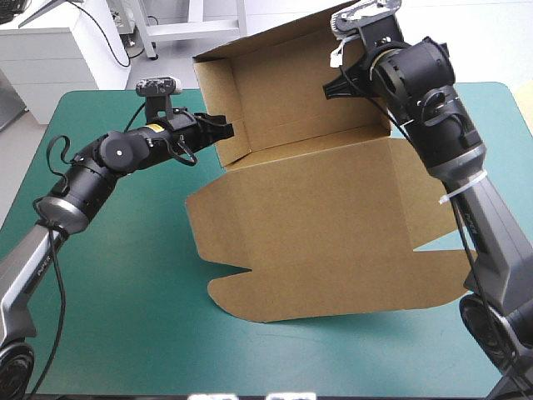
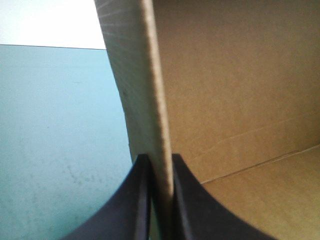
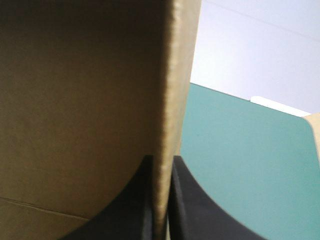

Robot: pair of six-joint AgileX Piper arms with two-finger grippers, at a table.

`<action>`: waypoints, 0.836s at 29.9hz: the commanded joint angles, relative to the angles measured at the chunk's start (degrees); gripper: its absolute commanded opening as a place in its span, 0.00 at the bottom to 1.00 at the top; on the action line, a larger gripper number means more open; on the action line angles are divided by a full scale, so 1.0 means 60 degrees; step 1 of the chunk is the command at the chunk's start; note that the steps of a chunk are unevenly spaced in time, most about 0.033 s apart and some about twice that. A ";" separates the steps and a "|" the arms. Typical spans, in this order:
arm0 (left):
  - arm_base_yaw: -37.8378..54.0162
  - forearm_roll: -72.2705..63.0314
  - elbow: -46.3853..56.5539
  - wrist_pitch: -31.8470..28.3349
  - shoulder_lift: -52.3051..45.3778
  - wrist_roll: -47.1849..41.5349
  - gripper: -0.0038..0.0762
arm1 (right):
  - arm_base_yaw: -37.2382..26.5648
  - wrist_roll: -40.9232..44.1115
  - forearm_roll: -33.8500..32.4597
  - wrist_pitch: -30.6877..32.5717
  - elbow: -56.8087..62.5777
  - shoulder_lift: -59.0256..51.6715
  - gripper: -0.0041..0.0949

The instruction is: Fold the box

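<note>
Box (image 1: 316, 217) sits part-raised on the teal-green counter (image 1: 125, 292). Left pincer (image 2: 160, 165) clamps its left wall; right pincer (image 3: 161, 162) clamps its right wall.

**Teal-green counter with one brown box on it**

The counter (image 1: 117, 317) has a teal-green cover with rounded corners, and the only thing on it is the box (image 1: 333, 250), a cut sheet of brown board set right of the middle. The box's broad near panel slopes down over the cover, with its flaps reaching toward the near and right edges. Its far part stands up as walls close to the far edge. Open teal-green shows across the left half and along the near edge.
</note>
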 commanded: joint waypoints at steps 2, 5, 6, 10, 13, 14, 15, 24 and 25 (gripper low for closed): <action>-0.0224 0.2988 -0.1587 0.1813 -0.0091 -0.2324 0.04 | -0.0513 -0.0038 0.2394 -0.0033 -0.0227 -0.0351 0.02; -0.0224 0.4705 -0.2494 0.2768 0.0395 -0.3959 0.04 | -0.1028 0.0230 0.2660 -0.0033 0.0016 -0.0294 0.02; -0.0224 0.5055 -0.2835 0.3187 0.0615 -0.4030 0.04 | -0.1216 0.0230 0.2838 -0.0033 0.0226 -0.0275 0.02; -0.0224 0.5620 -0.4128 0.4970 0.1622 -0.4009 0.04 | -0.1711 0.0230 0.3488 -0.0033 0.1610 -0.0275 0.02; -0.0224 0.5730 -0.4794 0.5644 0.2391 -0.4024 0.04 | -0.1903 0.0230 0.3559 -0.0033 0.2760 -0.0258 0.02; -0.0224 0.5768 -0.4951 0.5887 0.2621 -0.4137 0.04 | -0.1977 0.0230 0.3558 -0.0053 0.3134 -0.0258 0.02; -0.0224 0.5828 -0.5065 0.6130 0.2759 -0.4230 0.04 | -0.2012 0.0230 0.3604 -0.0072 0.3471 -0.0258 0.02; -0.0224 0.5931 -0.5109 0.7690 0.4149 -0.4452 0.04 | -0.2346 -0.0147 0.4440 -0.0252 0.4737 0.0420 0.02; -0.0224 0.5815 -0.5109 0.7690 0.4190 -0.4452 0.04 | -0.2346 -0.0147 0.4417 -0.0252 0.4762 0.0527 0.02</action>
